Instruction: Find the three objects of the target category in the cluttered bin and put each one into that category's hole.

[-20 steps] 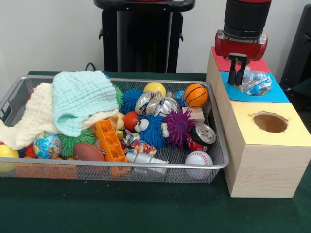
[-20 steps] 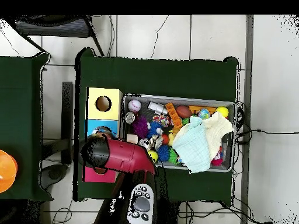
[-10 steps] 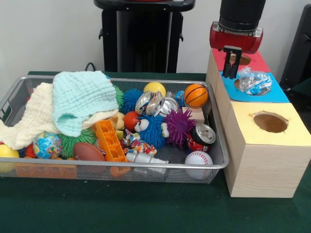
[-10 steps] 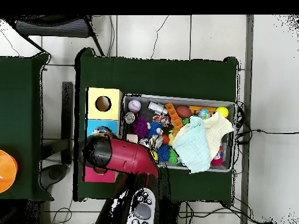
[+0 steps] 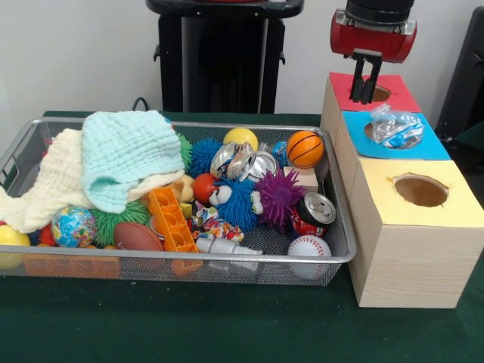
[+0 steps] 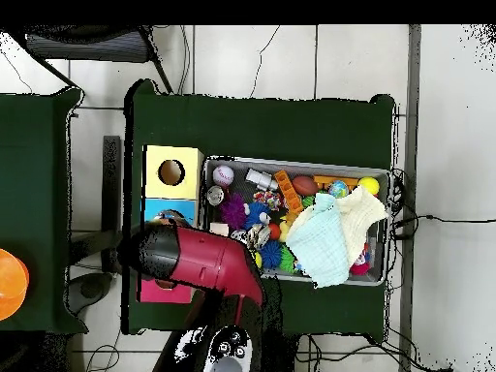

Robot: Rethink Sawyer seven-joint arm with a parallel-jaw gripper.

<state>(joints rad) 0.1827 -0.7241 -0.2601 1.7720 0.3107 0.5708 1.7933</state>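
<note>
**Ana:** In the front view, we see the pincer (image 5: 367, 98) has gone almost straight up. A second ago it was low over the blue box (image 5: 431, 145). Now it hangs higher over the blue box.

**Ben:** And the crinkly clear plastic (image 5: 395, 125) stayed behind. It sits on top of the blue box's hole, not down inside. We think the pincer let it go there, so it may need a push.

**Ana:** Is the pincer wide or narrow?

**Ben:** It is narrow, shut. We see nothing in it, though. The plastic is lower than the pincer, a bit to the right and nearer to us, well apart from it.

**Ana:** The bin (image 5: 227, 259) on the left is full of balls, cans and cloths. We think more things must come out of it.

**Ben:** In the overhead view, the red arm (image 6: 199, 260) is still over the red box (image 6: 155, 291) and hides the pincer. We see the yellow box (image 6: 155, 160) and part of the blue box (image 6: 153, 206).

**Ana:** The plastic is too small for us to pick out there.
</note>
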